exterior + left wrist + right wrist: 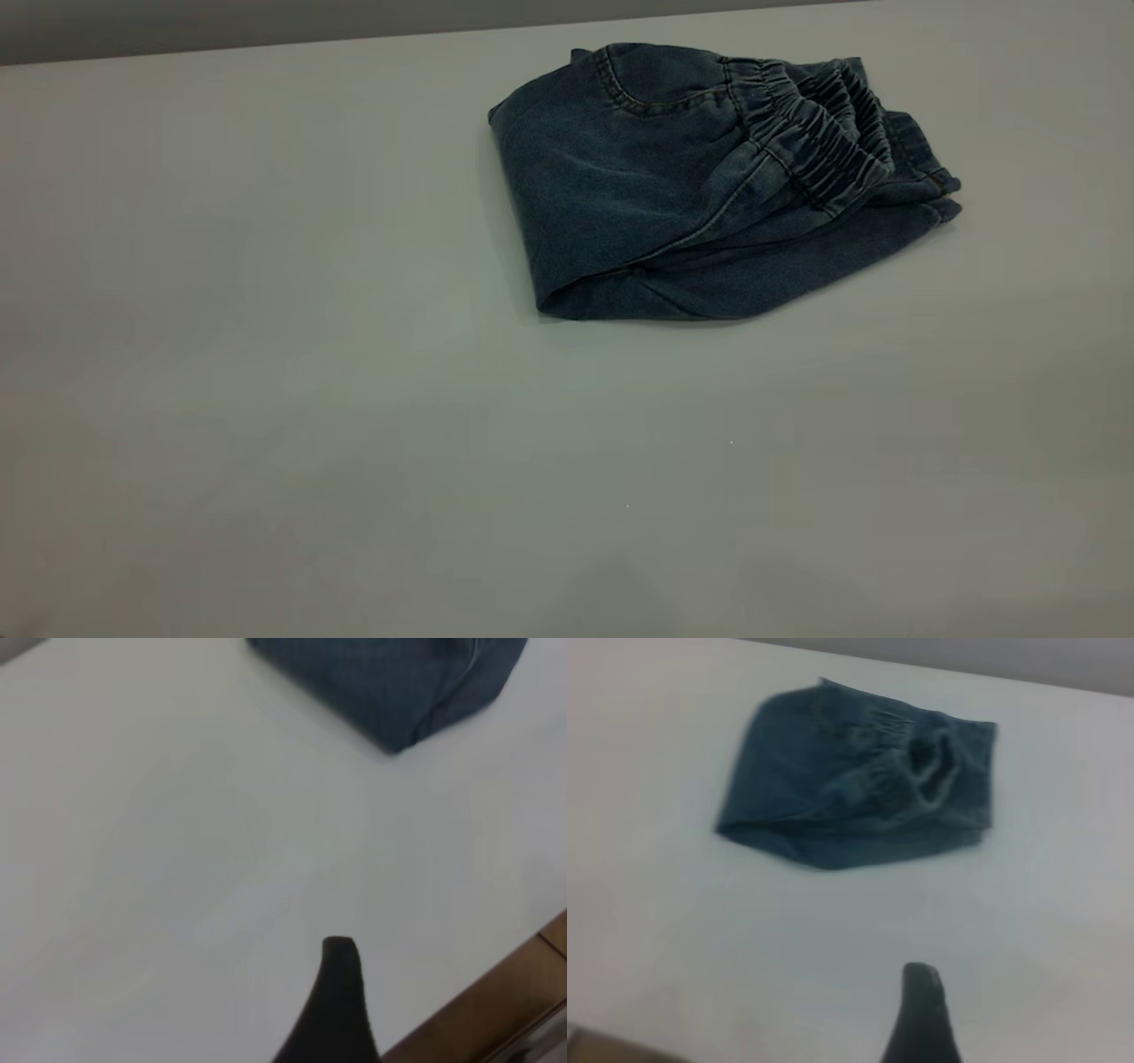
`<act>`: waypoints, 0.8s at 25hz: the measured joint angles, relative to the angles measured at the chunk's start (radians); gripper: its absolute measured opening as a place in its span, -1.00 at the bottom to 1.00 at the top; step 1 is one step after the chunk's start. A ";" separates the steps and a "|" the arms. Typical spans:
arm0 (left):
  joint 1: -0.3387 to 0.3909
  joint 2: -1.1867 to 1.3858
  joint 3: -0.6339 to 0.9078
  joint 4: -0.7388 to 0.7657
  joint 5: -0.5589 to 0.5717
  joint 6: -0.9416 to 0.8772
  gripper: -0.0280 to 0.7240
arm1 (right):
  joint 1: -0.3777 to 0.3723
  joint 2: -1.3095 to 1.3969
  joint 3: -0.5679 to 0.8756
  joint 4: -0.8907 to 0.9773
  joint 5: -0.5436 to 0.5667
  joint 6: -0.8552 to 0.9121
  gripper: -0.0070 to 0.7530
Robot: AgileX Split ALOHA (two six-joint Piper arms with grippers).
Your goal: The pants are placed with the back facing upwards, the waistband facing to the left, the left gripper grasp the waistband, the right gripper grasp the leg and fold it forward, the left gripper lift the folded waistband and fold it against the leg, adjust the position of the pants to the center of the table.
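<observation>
The pants point(673, 186) are lying folded into a compact blue denim bundle, faded pale across the top panel, with a curved stitched seam showing near the far side. The waistband point(811, 133) is sitting on top, ruched and gathered, its elastic ridges bunching at the bundle's right end over the stacked leg layers. The bundle is resting on the counter point(266, 399) toward the far edge, right of the middle, with its long axis running left to right and the rounded fold facing the near-left. The left tool point(339, 957) is showing only one dark fingertip over bare counter near a counter edge, well apart from the pants; whether it is spread I cannot tell. The right tool point(921, 983) is likewise showing a single dark tip, hovering clear of the bundle, touching nothing, and its spread cannot be told either.
</observation>
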 joint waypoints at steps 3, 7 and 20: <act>0.000 -0.102 0.105 0.001 0.000 0.000 0.64 | 0.000 -0.025 0.067 -0.019 -0.045 -0.003 0.24; 0.000 -0.203 0.215 0.000 -0.038 -0.029 0.64 | 0.000 -0.066 0.073 -0.023 -0.060 -0.003 0.24; 0.000 -0.327 0.400 -0.058 -0.149 -0.067 0.64 | 0.000 -0.074 0.072 -0.007 -0.057 -0.002 0.24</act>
